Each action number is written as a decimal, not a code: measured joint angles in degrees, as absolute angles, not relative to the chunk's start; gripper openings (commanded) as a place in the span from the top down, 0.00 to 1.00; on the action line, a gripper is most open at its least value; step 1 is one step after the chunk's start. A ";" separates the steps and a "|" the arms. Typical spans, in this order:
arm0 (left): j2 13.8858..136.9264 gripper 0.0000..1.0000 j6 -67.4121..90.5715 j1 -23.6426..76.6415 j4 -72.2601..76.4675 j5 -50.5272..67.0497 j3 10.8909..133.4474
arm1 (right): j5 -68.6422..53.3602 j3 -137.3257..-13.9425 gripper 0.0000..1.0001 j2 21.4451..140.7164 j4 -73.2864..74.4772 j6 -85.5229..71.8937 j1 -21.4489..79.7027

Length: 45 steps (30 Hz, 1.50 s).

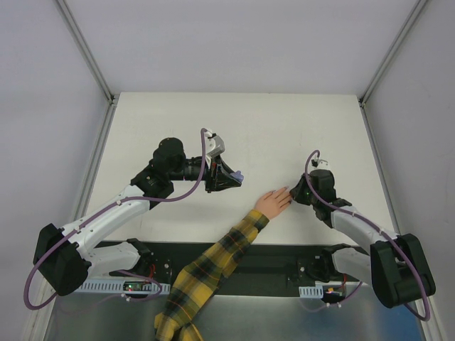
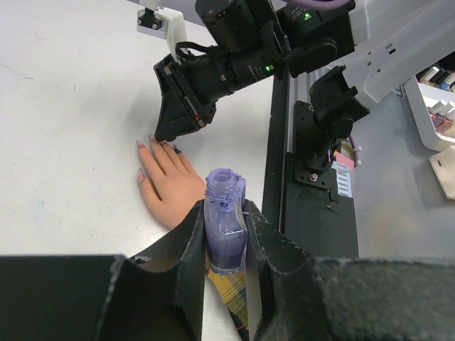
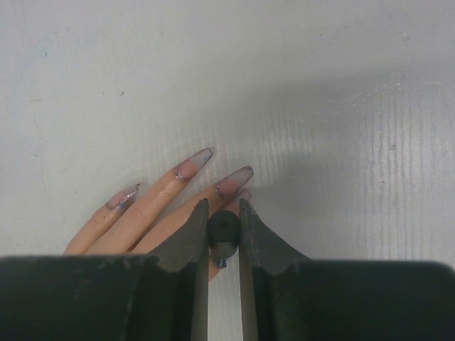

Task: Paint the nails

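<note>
A small peach hand (image 1: 273, 202) lies flat on the white table, its arm in a yellow-and-black plaid sleeve (image 1: 207, 266). Its long pale nails (image 3: 194, 163) show purple smudges in the right wrist view. My right gripper (image 3: 223, 213) is shut on the dark brush cap (image 3: 223, 231), right over the fingers, with the brush tip beside a finger. It shows at the fingertips in the top view (image 1: 297, 192). My left gripper (image 2: 226, 217) is shut on the open purple polish bottle (image 2: 225, 231), held left of the hand (image 1: 231, 177).
The arm bases and a black rail (image 1: 277, 259) run along the near table edge. Metal frame posts (image 1: 89, 57) stand at the back corners. White shelving with small items (image 2: 437, 106) shows past the table in the left wrist view.
</note>
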<state>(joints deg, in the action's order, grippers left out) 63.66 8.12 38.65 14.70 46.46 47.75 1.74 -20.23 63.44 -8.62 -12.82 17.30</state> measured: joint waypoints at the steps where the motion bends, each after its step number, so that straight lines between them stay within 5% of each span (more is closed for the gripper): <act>1: 63.66 1.00 8.12 38.65 14.70 46.46 47.75 | 1.78 -20.23 1.00 63.57 -8.49 -12.82 17.30; 45: 63.66 1.00 8.10 38.65 14.70 46.48 47.75 | 2.55 -20.34 0.99 65.21 -10.13 -12.80 15.70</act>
<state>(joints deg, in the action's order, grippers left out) 63.66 8.10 38.65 14.70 46.48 47.75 2.55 -20.34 65.21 -10.13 -12.80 15.70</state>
